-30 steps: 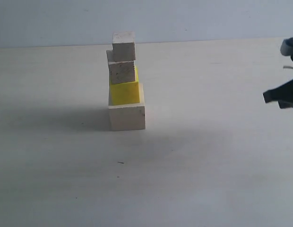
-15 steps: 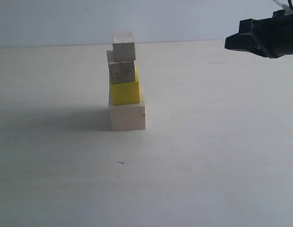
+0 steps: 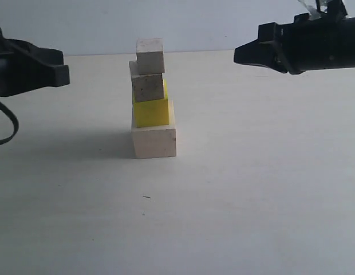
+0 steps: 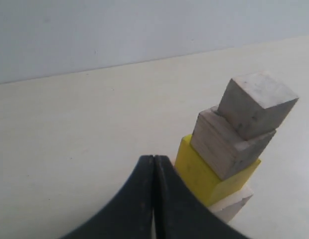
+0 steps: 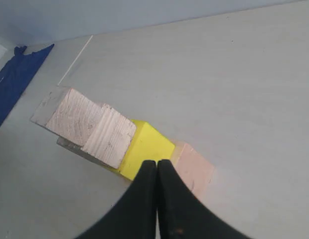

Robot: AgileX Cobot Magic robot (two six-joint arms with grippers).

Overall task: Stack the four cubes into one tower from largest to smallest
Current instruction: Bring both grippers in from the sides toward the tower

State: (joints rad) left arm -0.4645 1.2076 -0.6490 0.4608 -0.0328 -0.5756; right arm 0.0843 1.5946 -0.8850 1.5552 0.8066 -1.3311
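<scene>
The four cubes stand as one tower on the table in the exterior view: a large pale cube (image 3: 154, 139) at the bottom, a yellow cube (image 3: 151, 110) on it, then two small wooden cubes (image 3: 147, 86) (image 3: 150, 55), each slightly offset. My left gripper (image 3: 64, 67) hovers to the tower's left, shut and empty. My right gripper (image 3: 239, 54) hovers to the tower's right at top-cube height, also shut and empty. Neither touches the tower. The left wrist view shows the shut gripper (image 4: 153, 158) before the yellow cube (image 4: 204, 172); the right wrist view shows its shut gripper (image 5: 157, 163) before the yellow cube (image 5: 147, 147).
The pale table (image 3: 252, 189) runs back to a light wall. A blue patch (image 5: 15, 79) lies beyond the table's edge in the right wrist view. A small dark speck (image 3: 146, 197) marks the tabletop in front of the tower.
The right arm rose and swung in from the right edge toward the tower's top. The left arm came into view at the left. The tower has not moved.
</scene>
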